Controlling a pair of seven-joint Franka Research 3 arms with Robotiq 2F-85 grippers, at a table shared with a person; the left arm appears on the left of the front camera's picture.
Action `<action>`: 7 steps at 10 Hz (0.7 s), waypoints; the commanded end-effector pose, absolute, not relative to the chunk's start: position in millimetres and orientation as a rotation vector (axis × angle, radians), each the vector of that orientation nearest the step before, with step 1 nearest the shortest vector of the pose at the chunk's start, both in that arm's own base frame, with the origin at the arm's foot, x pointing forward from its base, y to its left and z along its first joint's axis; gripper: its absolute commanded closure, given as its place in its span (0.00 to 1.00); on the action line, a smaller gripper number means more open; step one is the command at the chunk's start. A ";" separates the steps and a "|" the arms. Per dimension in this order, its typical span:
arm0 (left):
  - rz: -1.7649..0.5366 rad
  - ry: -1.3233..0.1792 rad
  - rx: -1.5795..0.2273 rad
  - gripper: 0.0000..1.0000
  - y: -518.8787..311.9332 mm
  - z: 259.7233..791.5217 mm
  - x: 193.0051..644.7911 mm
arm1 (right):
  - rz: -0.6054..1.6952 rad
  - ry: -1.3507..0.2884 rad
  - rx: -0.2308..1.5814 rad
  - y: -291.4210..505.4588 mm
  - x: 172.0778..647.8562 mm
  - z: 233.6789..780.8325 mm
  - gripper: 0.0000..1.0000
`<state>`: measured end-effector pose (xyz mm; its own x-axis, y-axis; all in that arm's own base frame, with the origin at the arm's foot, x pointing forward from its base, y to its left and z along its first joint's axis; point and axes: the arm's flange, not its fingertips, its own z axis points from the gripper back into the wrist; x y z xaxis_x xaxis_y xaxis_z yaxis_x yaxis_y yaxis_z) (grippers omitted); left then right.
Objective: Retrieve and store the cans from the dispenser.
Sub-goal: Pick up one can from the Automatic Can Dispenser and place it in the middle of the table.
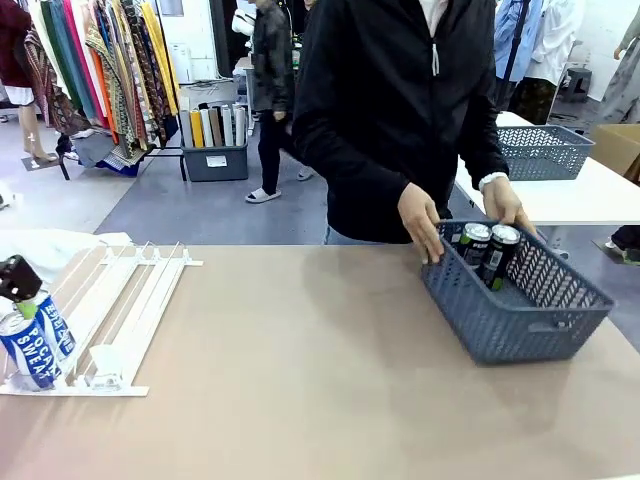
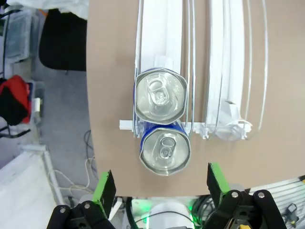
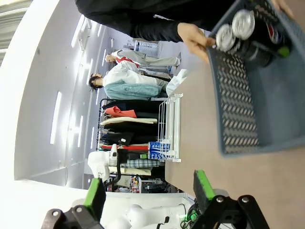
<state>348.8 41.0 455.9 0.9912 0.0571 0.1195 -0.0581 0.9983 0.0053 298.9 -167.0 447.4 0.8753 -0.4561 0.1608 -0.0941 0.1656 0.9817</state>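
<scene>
Dispenser (image 1: pixel 130 300): near left corner of the tabletop (image 1: pixel 300 400). Two blue cans (image 2: pixel 159 98) queue in one lane at its low end.
Left gripper (image 2: pixel 160 187): above them, claw wide, empty.
Right gripper (image 3: pixel 148 191): wide, empty.
Grey basket (image 1: pixel 520 330): right edge, holding two black cans (image 1: pixel 488 245), with the person's hands (image 1: pixel 420 220) on its rim.
Step, we judge: fetching a blue can. Next we descend squarely over the front can and close.
</scene>
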 end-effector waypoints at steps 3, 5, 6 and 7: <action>0.059 -0.066 -0.023 0.00 44.9 399.7 342.2 | -0.263 -0.485 1.403 -167.3 299.3 450.7 0.00; 0.055 -0.048 -0.022 0.00 45.0 389.3 345.1 | -0.263 -0.485 1.403 -167.3 299.3 450.7 0.00; 0.046 -0.046 -0.026 0.00 44.7 385.8 348.3 | -0.263 -0.485 1.403 -167.3 299.3 450.7 0.00; 0.037 -0.047 -0.036 0.00 42.9 383.4 346.8 | -0.263 -0.485 1.403 -167.3 299.3 450.7 0.00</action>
